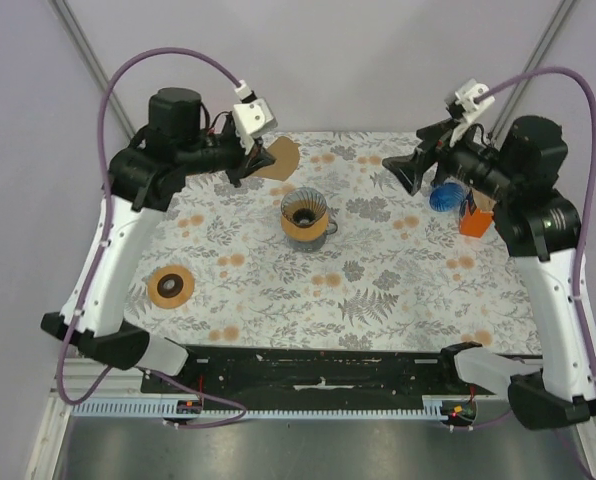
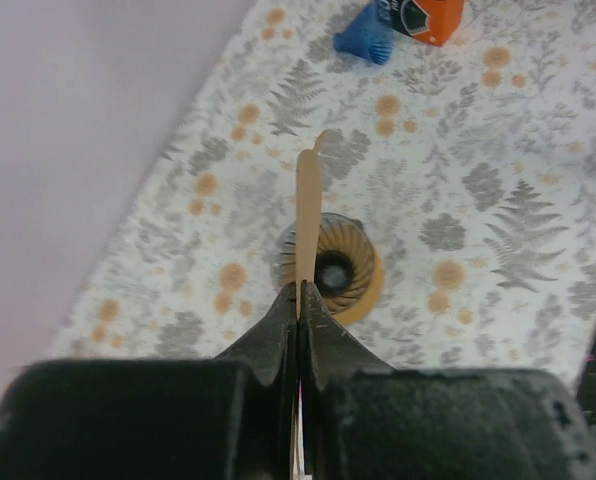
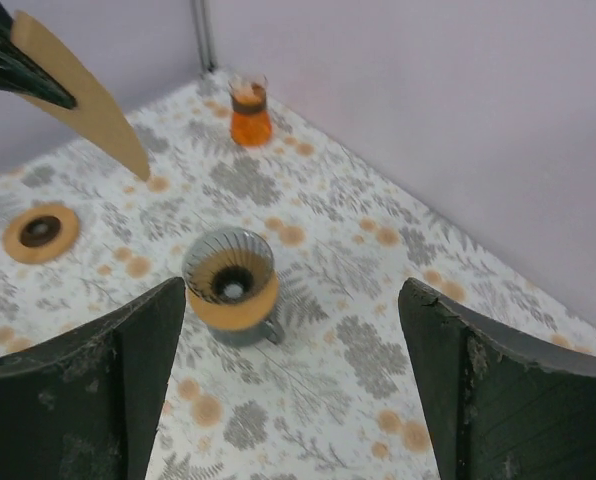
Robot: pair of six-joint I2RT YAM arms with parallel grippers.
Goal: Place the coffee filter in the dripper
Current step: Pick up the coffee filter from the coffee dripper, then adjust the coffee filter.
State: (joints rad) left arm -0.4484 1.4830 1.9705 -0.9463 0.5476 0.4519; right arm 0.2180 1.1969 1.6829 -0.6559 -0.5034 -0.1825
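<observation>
Beyond the orange-banded, ribbed glass dripper (image 1: 304, 215), to its far left, the left arm reaches over the floral-patterned table (image 1: 378, 290) with its forearm roughly level. The left gripper (image 1: 250, 160) is clamped on one edge of the flat brown paper coffee filter (image 1: 278, 157), which hangs in the air, apart from the dripper and not yet in it. Seen from the left wrist, the filter stands edge-on, lined up with the dripper. To the dripper's far right, the right arm is raised and bent. The right gripper (image 1: 410, 176) points toward the dripper, jaws wide apart, holding nothing. An orange ring-shaped disc (image 1: 171, 286) lies to the dripper's near left.
</observation>
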